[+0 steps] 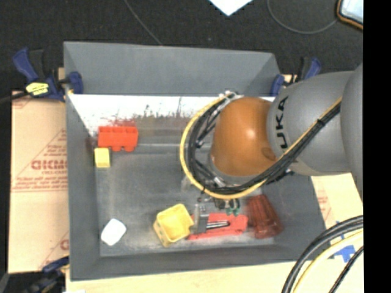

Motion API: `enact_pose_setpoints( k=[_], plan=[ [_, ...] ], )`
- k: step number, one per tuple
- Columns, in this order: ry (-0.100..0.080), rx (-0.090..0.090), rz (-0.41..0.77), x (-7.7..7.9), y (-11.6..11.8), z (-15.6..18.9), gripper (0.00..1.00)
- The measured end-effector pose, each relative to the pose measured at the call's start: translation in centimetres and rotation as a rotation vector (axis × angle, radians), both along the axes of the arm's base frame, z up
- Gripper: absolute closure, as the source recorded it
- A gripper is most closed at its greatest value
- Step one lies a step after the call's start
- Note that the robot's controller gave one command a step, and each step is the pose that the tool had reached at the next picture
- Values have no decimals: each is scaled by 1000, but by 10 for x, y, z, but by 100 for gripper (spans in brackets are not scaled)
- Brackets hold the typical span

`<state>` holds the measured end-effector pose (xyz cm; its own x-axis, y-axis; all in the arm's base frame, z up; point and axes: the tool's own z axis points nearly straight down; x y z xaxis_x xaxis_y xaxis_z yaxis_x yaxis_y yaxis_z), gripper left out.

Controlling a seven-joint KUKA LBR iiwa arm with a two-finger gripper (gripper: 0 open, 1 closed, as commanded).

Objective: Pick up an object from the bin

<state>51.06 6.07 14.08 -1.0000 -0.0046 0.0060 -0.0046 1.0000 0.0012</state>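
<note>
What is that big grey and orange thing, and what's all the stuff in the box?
That is a robot arm, filmed from above. The orange dome is a cover on its wrist. Below it sits its grabbing tool, low over a flat red thing, between a yellow cup-like piece and a dark red block. Farther left in the grey bin lie an orange brick, a small yellow cube and a white lump. Whether it holds anything, I cannot tell.
</note>
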Motion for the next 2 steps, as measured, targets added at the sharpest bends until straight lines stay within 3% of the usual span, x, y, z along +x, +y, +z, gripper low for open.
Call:
enact_pose_setpoints(
  k=[1, 2],
  plan=[
    [-8, 1, -3, 2, 0, 4, 0],
    [-11, 3, -29, -5, 36, -70, 0]
  ],
)
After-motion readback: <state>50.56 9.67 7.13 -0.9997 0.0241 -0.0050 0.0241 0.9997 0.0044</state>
